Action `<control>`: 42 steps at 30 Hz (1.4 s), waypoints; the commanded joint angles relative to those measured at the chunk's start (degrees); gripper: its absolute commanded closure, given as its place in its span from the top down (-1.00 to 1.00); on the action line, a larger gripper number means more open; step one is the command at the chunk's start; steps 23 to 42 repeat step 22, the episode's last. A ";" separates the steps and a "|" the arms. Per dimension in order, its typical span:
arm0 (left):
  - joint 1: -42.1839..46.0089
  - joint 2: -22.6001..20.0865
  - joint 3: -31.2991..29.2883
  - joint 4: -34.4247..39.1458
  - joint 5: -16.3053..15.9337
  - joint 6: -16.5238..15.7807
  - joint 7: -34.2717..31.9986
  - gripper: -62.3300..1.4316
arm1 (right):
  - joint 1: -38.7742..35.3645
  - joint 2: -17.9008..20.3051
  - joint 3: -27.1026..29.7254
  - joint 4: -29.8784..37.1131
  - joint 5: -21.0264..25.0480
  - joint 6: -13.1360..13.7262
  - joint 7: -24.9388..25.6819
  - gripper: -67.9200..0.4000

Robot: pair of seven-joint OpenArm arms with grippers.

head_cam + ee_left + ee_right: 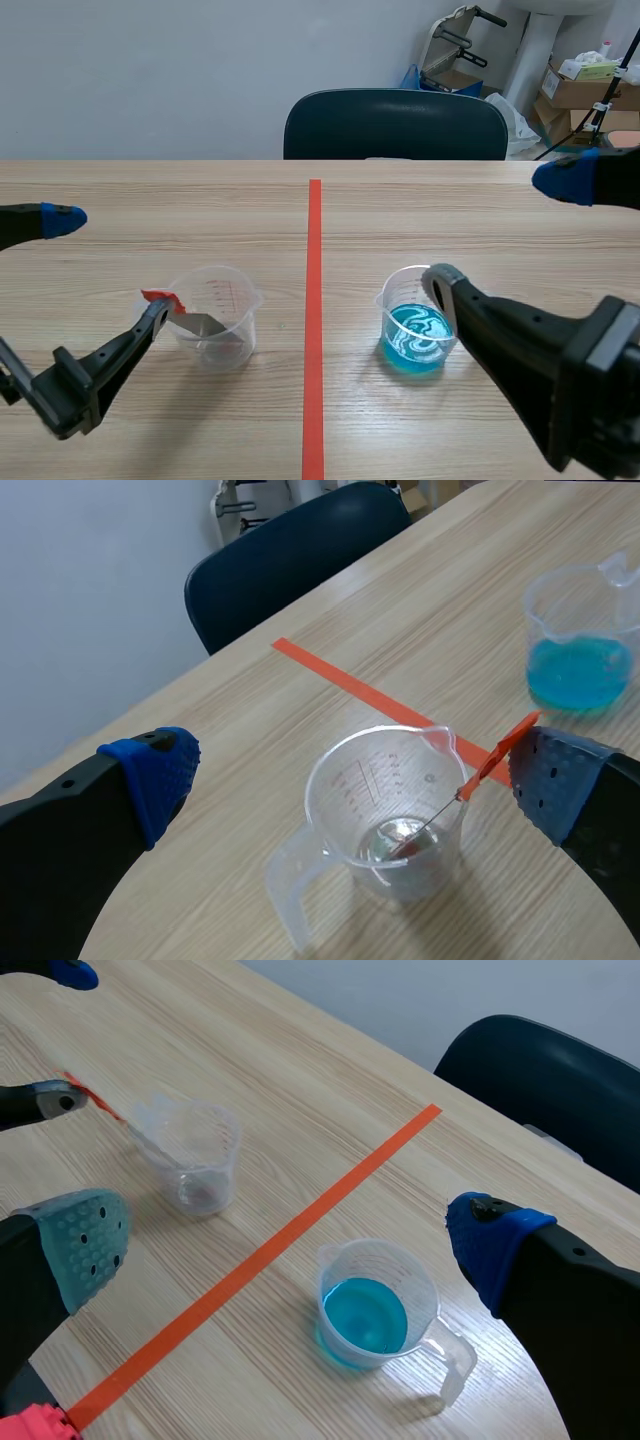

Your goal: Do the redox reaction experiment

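A clear measuring cup [218, 312] stands left of the orange tape line, with a small flat metal strip [198, 321] with a red end leaning in it. In the left wrist view the cup [385, 810] sits between and just ahead of my fingers. The strip's red end [497, 755] rests on the cup's rim, right beside one blue pad [550, 780]. My left gripper [105, 268] is open wide, short of that cup. A second cup with blue liquid [415, 330] stands right of the line. My right gripper [500, 230] is open, short of it, and that cup [367, 1310] lies just ahead of its fingers.
An orange tape line [314, 320] runs down the table's middle. A dark chair [395, 125] stands behind the far table edge, with boxes [585, 90] and a cart beyond it. Bare wood lies all round both cups.
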 commanded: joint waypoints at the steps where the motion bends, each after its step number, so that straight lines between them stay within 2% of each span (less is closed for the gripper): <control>1: -0.20 0.13 0.00 1.42 -0.59 0.11 -0.09 1.00 | 0.28 0.50 0.46 0.15 0.04 -0.22 0.37 1.00; 42: -0.33 0.13 -0.02 2.19 -1.75 0.70 1.42 1.00 | 0.22 0.50 0.44 0.13 -0.61 -0.24 0.02 1.00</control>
